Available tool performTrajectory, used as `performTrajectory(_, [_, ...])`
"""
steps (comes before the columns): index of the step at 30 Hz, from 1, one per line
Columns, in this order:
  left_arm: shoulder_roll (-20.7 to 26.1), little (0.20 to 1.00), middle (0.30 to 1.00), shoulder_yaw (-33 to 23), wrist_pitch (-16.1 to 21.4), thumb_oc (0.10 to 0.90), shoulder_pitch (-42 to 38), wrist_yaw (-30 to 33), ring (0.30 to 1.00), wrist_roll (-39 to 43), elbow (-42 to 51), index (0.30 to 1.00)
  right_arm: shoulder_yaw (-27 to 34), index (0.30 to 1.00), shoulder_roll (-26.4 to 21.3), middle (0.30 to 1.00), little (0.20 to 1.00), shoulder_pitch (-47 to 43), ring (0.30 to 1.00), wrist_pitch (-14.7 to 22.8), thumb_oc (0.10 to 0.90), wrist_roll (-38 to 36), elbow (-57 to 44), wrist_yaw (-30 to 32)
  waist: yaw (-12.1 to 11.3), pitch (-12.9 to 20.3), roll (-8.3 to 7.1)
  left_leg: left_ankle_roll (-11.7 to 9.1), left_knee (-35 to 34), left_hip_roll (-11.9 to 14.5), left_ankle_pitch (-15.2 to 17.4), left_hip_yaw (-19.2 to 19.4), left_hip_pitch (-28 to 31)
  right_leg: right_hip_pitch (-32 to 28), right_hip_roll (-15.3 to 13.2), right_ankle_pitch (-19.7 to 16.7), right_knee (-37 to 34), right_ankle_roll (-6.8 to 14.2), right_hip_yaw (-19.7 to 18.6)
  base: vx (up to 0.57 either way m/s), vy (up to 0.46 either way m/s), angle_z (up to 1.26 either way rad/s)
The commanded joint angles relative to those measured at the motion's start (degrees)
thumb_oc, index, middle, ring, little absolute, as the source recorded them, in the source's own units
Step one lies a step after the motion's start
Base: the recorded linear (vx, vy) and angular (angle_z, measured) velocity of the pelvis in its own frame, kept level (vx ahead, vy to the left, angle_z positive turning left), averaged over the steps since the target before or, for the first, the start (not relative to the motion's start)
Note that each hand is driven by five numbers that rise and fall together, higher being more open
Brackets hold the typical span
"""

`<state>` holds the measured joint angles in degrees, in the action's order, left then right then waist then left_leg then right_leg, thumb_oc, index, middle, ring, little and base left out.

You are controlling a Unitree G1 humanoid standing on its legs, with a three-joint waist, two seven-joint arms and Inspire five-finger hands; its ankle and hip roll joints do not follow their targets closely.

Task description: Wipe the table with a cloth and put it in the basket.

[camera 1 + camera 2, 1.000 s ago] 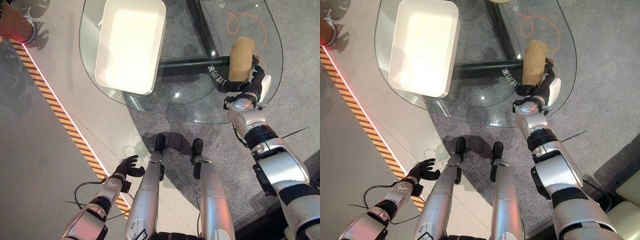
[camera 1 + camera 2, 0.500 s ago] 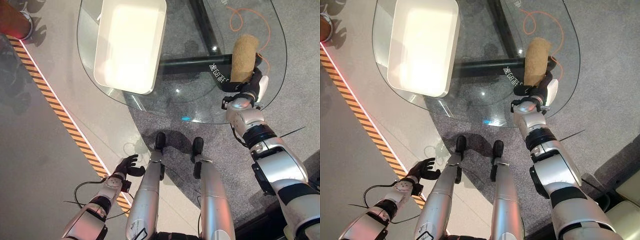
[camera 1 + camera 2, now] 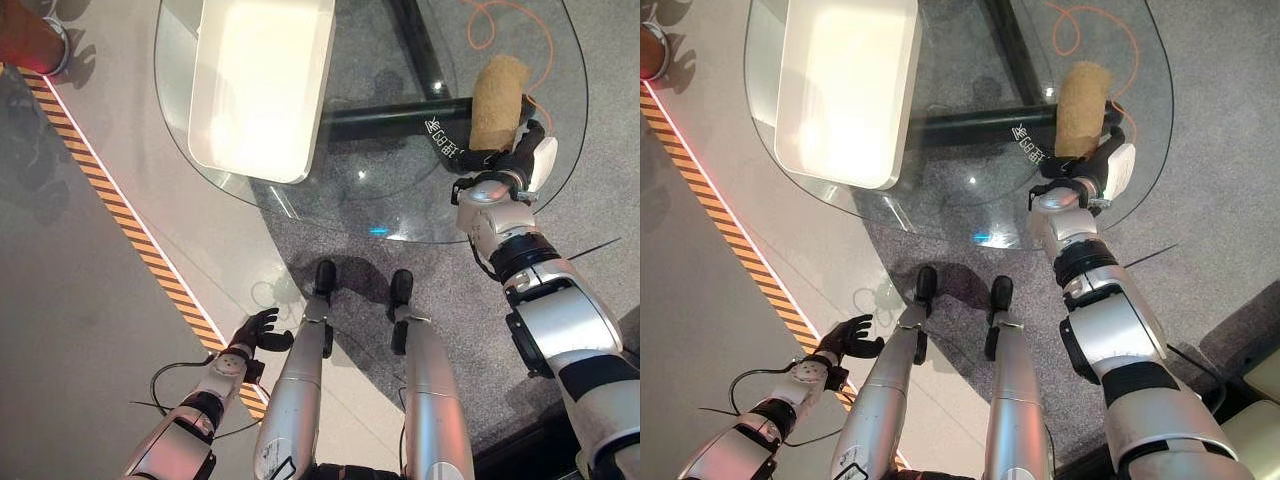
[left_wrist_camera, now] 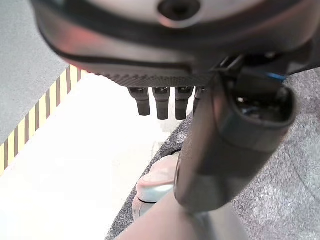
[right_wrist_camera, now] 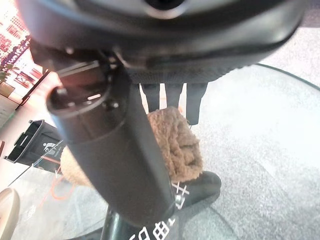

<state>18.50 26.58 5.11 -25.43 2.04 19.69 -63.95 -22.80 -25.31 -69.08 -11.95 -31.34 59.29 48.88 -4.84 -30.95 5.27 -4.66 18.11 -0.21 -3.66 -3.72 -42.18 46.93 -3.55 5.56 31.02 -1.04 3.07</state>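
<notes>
- Two hands show in the head views, well apart from each other.
- Nearest, the left hand (image 3: 256, 331) hangs low at the robot's left side, over the pale floor (image 3: 120, 120) and just beside a yellow-and-black striped line (image 3: 130, 232). Its fingers (image 4: 161, 102) are loosely spread and hold nothing; its own wrist view shows them pointing down at the floor, apart from everything.
- Farther out, the right hand (image 3: 508, 162) reaches over the near right edge of the glass table (image 3: 400, 215). Its fingers and its black thumb are spread open about the near end of the brown cloth (image 3: 497, 90).
- The cloth is bunched into a thick roll that runs from the hand away from the robot, over the right part of the tabletop. In the right wrist view the fuzzy cloth (image 5: 175, 145) sits between the thumb and the row of fingers. Whether its far end touches the glass I cannot tell.
- Below the clear top, a dark table frame (image 3: 400, 110) and grey carpet (image 3: 620, 130) show through.
- Farther left on the table stands the white basket (image 3: 210, 140), a shallow rectangular tub, well apart from the cloth.
- Beyond the cloth, an orange cord (image 3: 1090, 15) loops at the far right of the tabletop.
- Farthest left, at the floor's upper corner, lies a reddish round object (image 3: 25, 40); what it is I cannot tell.
</notes>
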Motion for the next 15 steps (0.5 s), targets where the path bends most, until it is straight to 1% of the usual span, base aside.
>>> performTrajectory(1, [-2.79,0.9,0.9,2.59,-1.52,0.8,5.06,0.03,0.9,1.08,0.34,0.9,-3.06,0.9,-4.69,0.9,0.9,-5.56,0.9,2.56,0.8,4.3,-1.28,1.76,-0.57,1.16,2.58,3.15,4.24,-2.31,2.09,2.94,-0.78,-1.74,1.0,-1.34,-2.37,-0.45,2.97,0.0,0.0,0.0])
performTrajectory(4, [-2.68,0.9,0.9,2.53,-1.4,0.8,4.91,-0.23,0.9,1.22,0.4,0.9,-3.43,0.9,-5.01,0.9,0.9,-5.74,0.9,1.93,0.8,4.36,-0.93,1.52,-0.61,1.16,2.68,3.24,4.03,-2.42,1.93,2.89,-0.94,-1.46,1.03,-1.47,-2.48,-0.44,3.02,0.0,0.0,0.0])
performTrajectory(7, [-2.74,0.9,0.9,2.54,-0.92,0.8,5.02,-0.36,0.9,1.34,0.03,0.9,-3.37,0.9,-5.23,0.9,0.9,-5.5,0.9,2.17,0.8,4.68,0.21,0.77,-0.66,1.16,2.78,3.27,4.13,-2.42,1.92,2.78,-1.1,-1.25,1.02,-1.44,-2.26,-0.43,2.98,0.0,0.0,0.0])
performTrajectory(8, [-2.85,0.9,0.9,2.62,-0.95,0.8,4.92,-0.3,0.9,1.37,0.05,0.9,-3.33,0.832,-5.16,0.832,0.82,-5.49,0.832,2.19,0.72,4.98,0.55,0.79,-0.69,1.16,2.83,3.29,4.23,-2.45,1.91,2.78,-1.28,-1.11,1.0,-1.46,-2.21,-0.42,2.97,0.0,0.0,0.0])
performTrajectory(9, [-2.89,0.9,0.9,2.66,-0.97,0.8,4.92,-0.24,0.9,1.37,0.11,0.9,-3.32,0.596,-5.21,0.596,0.546,-5.47,0.596,2.04,0.446,5.03,0.7,0.66,-0.71,1.16,2.85,3.3,4.29,-2.45,1.94,2.76,-1.37,-1.02,0.96,-1.46,-2.16,-0.39,2.97,0.0,0.0,0.0])
performTrajectory(10, [-2.88,0.9,0.9,2.65,-0.94,0.8,4.93,-0.24,0.9,1.35,0.09,0.9,-3.29,0.3,-5.25,0.3,0.2,-5.42,0.3,1.9,0.1,5.22,0.76,0.42,-0.72,1.16,2.85,3.31,4.26,-2.48,1.92,2.76,-1.38,-0.99,0.95,-1.49,-2.17,-0.37,3.01,0.0,0.0,0.0])
performTrajectory(15, [-2.7,0.9,0.9,2.78,-0.7,0.8,4.86,-0.61,0.9,1.43,-0.15,0.9,-3.56,0.3,-5.21,0.3,0.2,-5.59,0.3,1.76,0.1,5.16,1.68,-0.59,-0.82,1.16,2.93,3.29,4.29,-2.49,1.89,2.71,-1.61,-0.78,0.88,-1.63,-2.28,-0.32,3.06,0.0,0.0,0.0])
